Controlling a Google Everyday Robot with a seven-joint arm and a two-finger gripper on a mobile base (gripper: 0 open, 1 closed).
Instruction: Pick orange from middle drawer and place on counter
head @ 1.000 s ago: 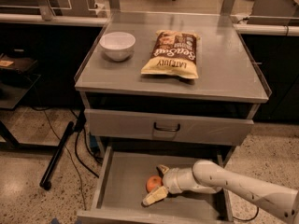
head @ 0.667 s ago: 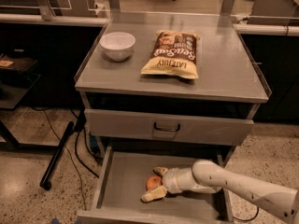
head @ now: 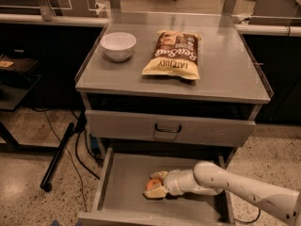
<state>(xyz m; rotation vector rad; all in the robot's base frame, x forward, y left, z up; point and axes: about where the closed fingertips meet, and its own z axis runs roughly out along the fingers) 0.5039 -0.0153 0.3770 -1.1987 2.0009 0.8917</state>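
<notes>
The middle drawer (head: pixel 124 185) stands pulled out, and the orange (head: pixel 151 184) is the only thing lying on its bare grey floor, near the centre. The gripper (head: pixel 152 185) reaches in from the right on its pale arm (head: pixel 235 186), its jaws closed on the orange with one finger behind the fruit and one in front, and the fruit is still down on the floor. Up beyond the jaws and a little to their left, a white bowl (head: pixel 118 45) sits on the counter (head: pixel 225 74) with nothing to be seen inside it. A chip bag (head: pixel 174 55) lies flat almost straight beyond them. Against a second ago the two fingers have drawn in closer to the orange, which has not shifted, while bowl and bag stay where they were. Directly above the jaws the upper drawer front (head: pixel 141 125) is shut, with its black loop handle (head: pixel 168 128). Left of the jaws, outside the cabinet, a black pole (head: pixel 57 155) leans across the speckled floor (head: pixel 28 140) among dark cables (head: pixel 80 147). Behind the counter run dark shelving and pale frame posts.
</notes>
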